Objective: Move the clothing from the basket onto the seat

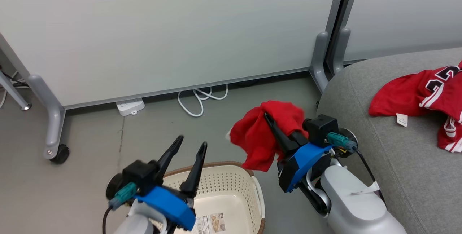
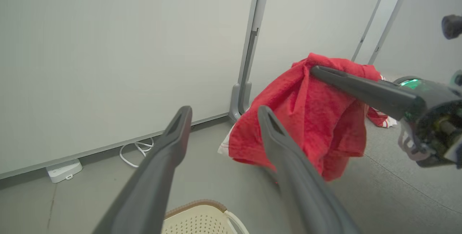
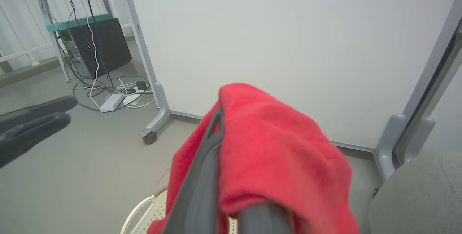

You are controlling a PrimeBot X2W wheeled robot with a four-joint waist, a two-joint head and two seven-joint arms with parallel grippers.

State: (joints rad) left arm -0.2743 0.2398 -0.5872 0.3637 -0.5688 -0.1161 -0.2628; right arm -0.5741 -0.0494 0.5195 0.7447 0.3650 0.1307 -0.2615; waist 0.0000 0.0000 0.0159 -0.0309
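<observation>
My right gripper (image 1: pixel 269 118) is shut on a red piece of clothing (image 1: pixel 258 136), which hangs in the air between the basket and the seat. The same garment (image 2: pixel 306 118) shows in the left wrist view, and in the right wrist view the cloth (image 3: pixel 274 154) drapes over my right fingers. My left gripper (image 1: pixel 191 142) stands open and empty above the cream basket (image 1: pixel 249 190), whose inside shows a label sticker on its bottom. More red clothing with white trim (image 1: pixel 426 97) lies on the grey seat (image 1: pixel 397 162) at the right.
A white partition panel on wheeled grey legs (image 1: pixel 54 126) stands behind the basket, with a white cable (image 1: pixel 200 98) and power adapter (image 1: pixel 130 106) on the floor below it. A second grey panel foot (image 1: pixel 321 61) stands beside the seat's corner.
</observation>
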